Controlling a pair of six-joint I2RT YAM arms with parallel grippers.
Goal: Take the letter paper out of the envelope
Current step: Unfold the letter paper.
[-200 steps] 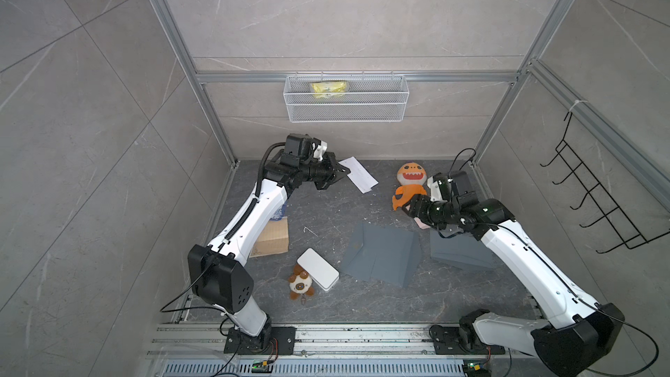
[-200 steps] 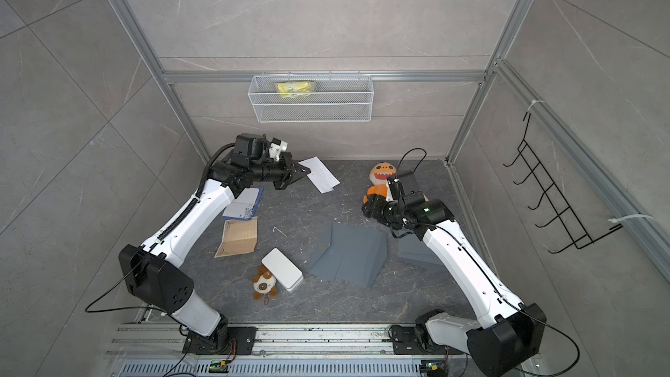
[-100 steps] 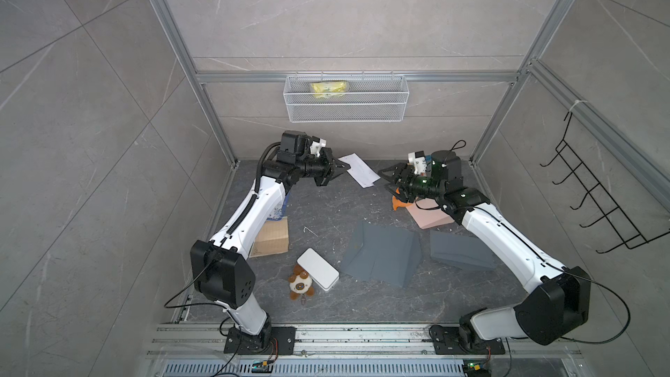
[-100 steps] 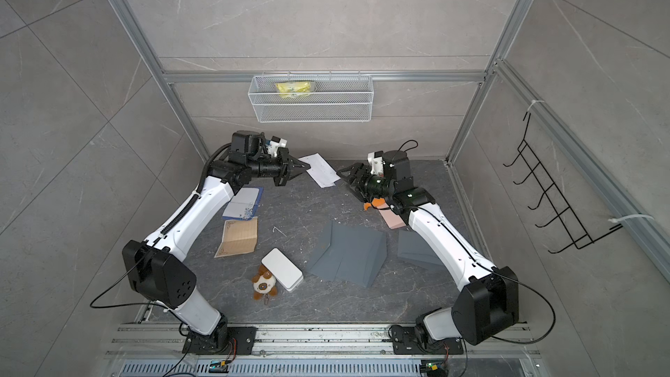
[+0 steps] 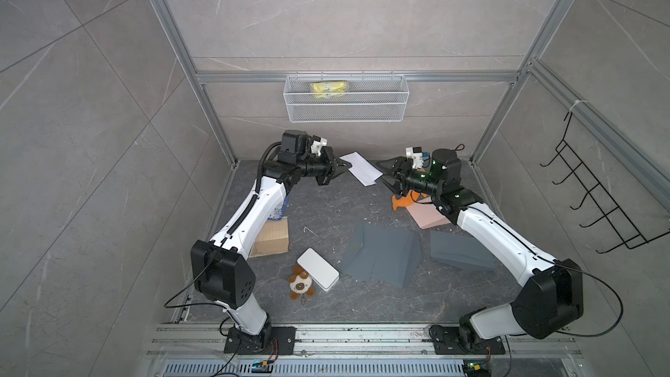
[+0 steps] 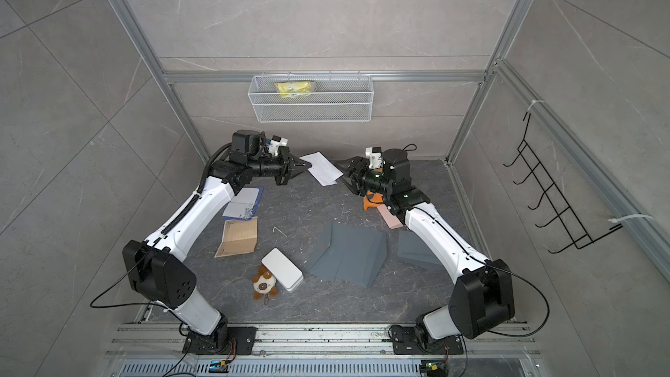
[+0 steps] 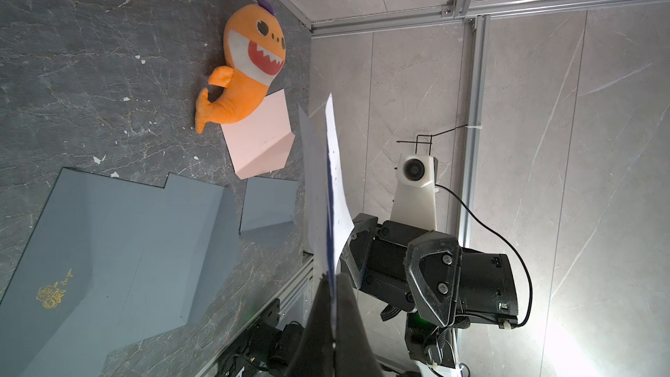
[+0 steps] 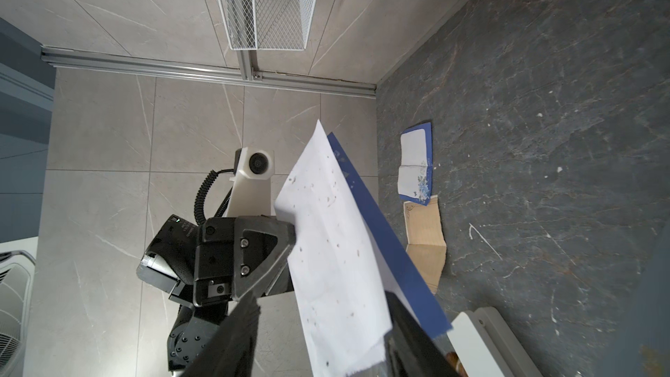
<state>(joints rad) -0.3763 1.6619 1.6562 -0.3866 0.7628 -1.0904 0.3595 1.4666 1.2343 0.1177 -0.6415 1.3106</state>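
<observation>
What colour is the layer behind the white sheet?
The layer is dark blue, clearest in the right wrist view.

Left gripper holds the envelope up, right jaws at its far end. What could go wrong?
1. Right gripper, open, brackets one end of the white speckled paper envelope, a blue layer alongside; closing may pinch both.
2. Left gripper pinches only one end; pulling could slip or tear it.

Grey marble-look tile walls [image 5: 344, 12], edged with aluminium frame bars [image 5: 348, 77], stand on three sides of a dark veined stone floor [image 5: 326, 212]. A white wire basket [image 5: 346, 114] hangs on the back wall, a black hook rack [image 5: 600, 190] on the right one. The light is even and soft.
</observation>
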